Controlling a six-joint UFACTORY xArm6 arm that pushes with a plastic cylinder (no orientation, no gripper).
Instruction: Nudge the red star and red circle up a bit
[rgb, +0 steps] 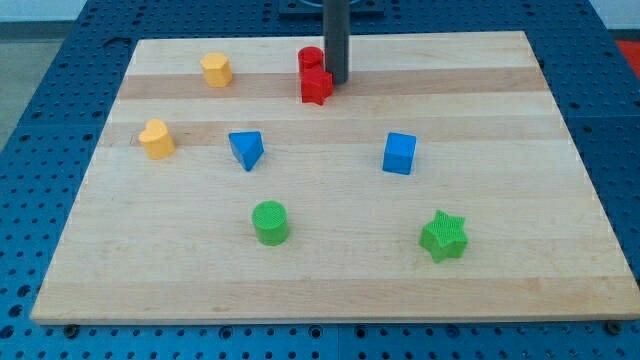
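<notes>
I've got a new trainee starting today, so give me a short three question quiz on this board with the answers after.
1. True or false: my tip sits on the view's right side of the red star.
2. Which block lies just above the red star, toward the view's top? A) yellow block B) red circle C) blue cube
3. How many green blocks are on the wooden board?

Key:
1. True; it is right beside the star.
2. B, the red circle, tight against the star.
3. Two: the green cylinder and the green star.
</notes>
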